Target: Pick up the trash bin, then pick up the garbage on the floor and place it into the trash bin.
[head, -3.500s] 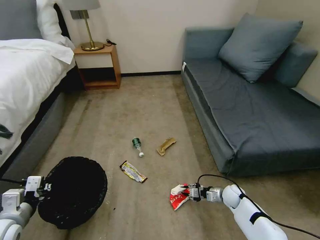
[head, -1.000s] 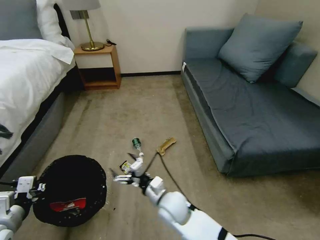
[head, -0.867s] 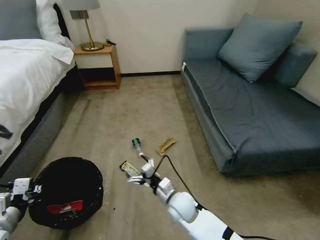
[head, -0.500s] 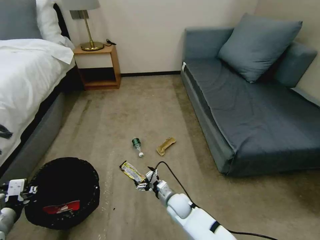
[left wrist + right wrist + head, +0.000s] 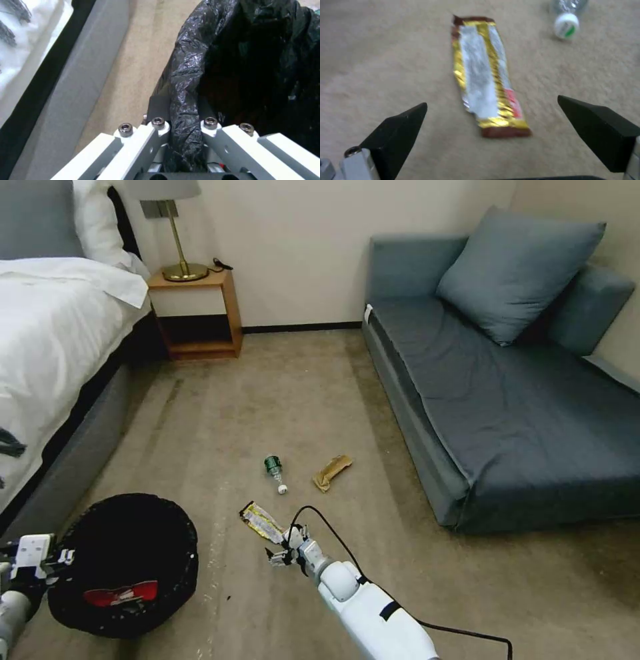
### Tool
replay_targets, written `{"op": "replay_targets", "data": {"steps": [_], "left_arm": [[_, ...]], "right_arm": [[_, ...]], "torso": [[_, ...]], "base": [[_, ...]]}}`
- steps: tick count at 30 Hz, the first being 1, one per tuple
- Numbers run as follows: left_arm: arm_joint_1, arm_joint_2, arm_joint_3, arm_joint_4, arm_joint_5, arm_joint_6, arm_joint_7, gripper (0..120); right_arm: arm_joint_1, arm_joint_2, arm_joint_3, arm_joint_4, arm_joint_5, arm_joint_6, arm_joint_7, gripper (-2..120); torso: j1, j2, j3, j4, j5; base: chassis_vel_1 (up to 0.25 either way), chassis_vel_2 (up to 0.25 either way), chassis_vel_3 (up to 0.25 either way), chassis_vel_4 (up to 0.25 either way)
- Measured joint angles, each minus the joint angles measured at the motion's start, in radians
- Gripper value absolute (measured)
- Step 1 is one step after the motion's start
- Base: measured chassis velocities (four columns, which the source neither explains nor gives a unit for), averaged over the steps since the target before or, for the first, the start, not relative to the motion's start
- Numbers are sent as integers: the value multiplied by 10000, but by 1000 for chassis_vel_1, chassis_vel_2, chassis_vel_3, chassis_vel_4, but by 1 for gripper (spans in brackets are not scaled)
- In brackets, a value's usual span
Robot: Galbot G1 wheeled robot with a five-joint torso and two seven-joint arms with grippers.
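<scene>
The right gripper point(image 5: 285, 548) hangs low over the carpet point(image 5: 280, 400) with its jaws spread wide and nothing between them. The yellow-and-silver snack wrapper point(image 5: 261, 521) lies flat on the carpet just ahead of the fingertips; in the right wrist view the wrapper point(image 5: 486, 80) lies lengthwise in line with the gap between the two black fingertips point(image 5: 400, 125), its near end just short of them and not touching either one.

Taking that wrapper as the landmark: the small clear bottle point(image 5: 274, 472) with its green label lies on its side just beyond it, white cap point(image 5: 566, 25) pointing back toward the wrapper. The crumpled brown paper wrapper point(image 5: 332, 472) lies beyond and toward the sofa point(image 5: 480, 400), near the bottle but apart from it. The trash bin point(image 5: 123, 563), lined with a crinkled black bag, stands on the bed side of the wrapper, near it but not touching. A red-and-white crumpled wrapper point(image 5: 120, 595) lies inside the bin.

The left gripper point(image 5: 181, 125) is clamped on the bin's rim at the side away from the wrapper; the left wrist view shows the fingers closed tight over the bag-covered edge point(image 5: 186, 82). The bed point(image 5: 53, 347) runs alongside beyond the bin.
</scene>
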Motion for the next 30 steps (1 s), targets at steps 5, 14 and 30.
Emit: {"op": "replay_targets", "data": {"steps": [5, 14, 30], "left_arm": [[10, -40, -27, -65, -6, 8, 17, 5], [104, -69, -209, -105, -45, 10, 30, 5], [213, -119, -383, -156, -83, 16, 42, 5]], "right_arm": [[352, -5, 126, -592, -54, 31, -80, 99], [686, -25, -204, -899, 489, -434, -1032, 67], [1101, -22, -107, -1754, 313, -382, -890, 10]], "torso": [[0, 0, 0, -1, 0], [0, 0, 0, 0, 1], [0, 1, -1, 4, 6]], "base": [[0, 0, 0, 0], [0, 0, 0, 0], [0, 0, 0, 0]]}}
